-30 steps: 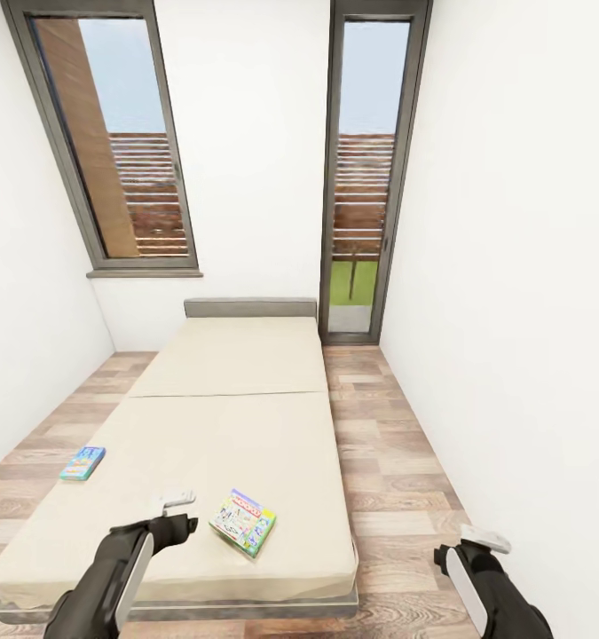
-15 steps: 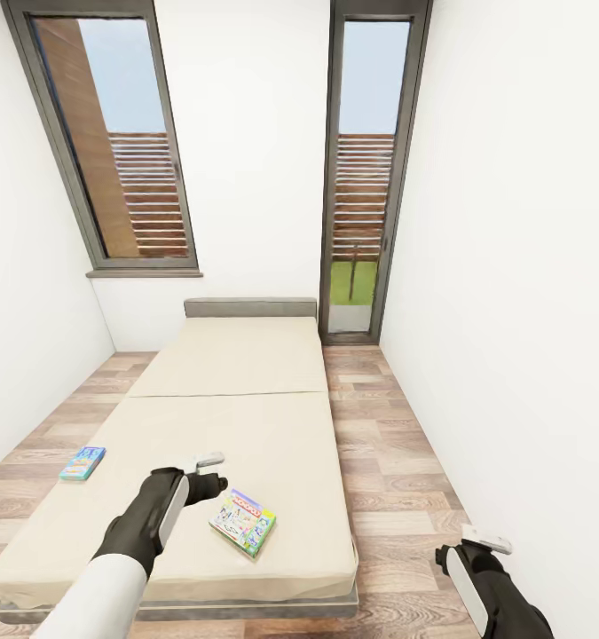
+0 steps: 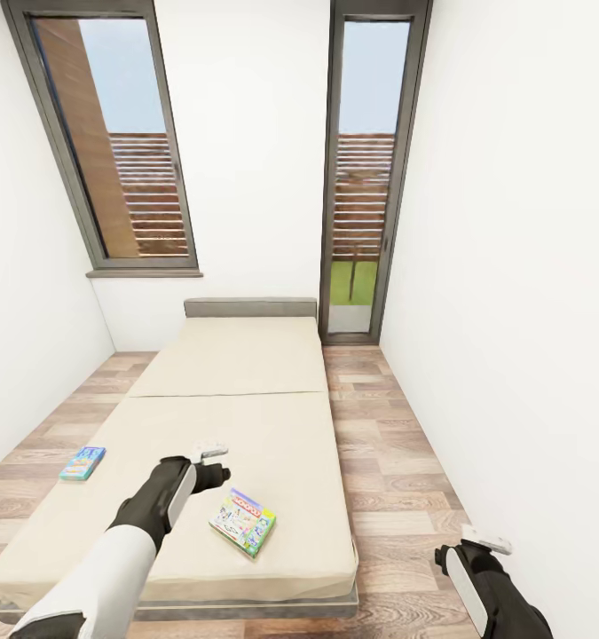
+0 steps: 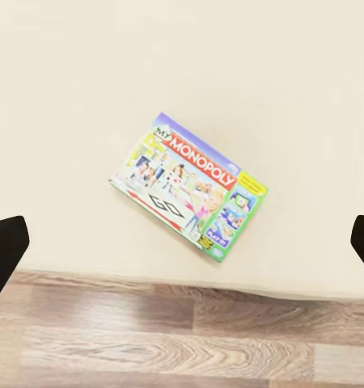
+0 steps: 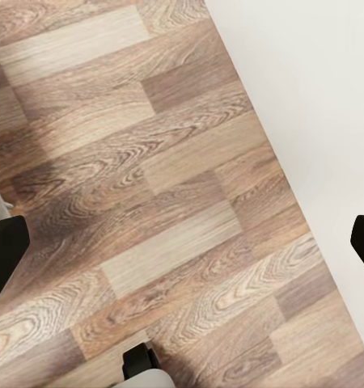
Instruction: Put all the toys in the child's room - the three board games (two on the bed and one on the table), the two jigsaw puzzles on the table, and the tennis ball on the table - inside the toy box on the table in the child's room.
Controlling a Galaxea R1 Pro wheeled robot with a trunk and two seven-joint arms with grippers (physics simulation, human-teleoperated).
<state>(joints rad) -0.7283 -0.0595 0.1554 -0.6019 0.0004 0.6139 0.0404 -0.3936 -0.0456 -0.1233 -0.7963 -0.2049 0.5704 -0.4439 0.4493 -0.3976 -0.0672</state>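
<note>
Two board games lie on the beige bed (image 3: 237, 382). A green-edged Monopoly box (image 3: 243, 522) (image 4: 190, 187) rests near the bed's foot. A blue box (image 3: 82, 462) sits at the bed's left edge. My left gripper (image 3: 212, 451) hovers above the mattress, just up and left of the Monopoly box. It is open, its dark fingertips (image 4: 2, 246) spread wide with nothing between them. My right gripper (image 3: 485, 540) hangs open over the wood floor (image 5: 150, 202) to the right of the bed. The table, toy box, jigsaw puzzles and tennis ball are out of view.
The bed fills the middle of a narrow white-walled room, its grey headboard (image 3: 250, 307) at the far wall. A window (image 3: 122, 142) and a tall glass door (image 3: 366, 177) stand behind it. Wood-plank floor strips run along both sides of the bed.
My left arm has stretched forward and to the right over the bed, bringing its gripper closer to the Monopoly box. The right arm and both boxes have stayed put.
</note>
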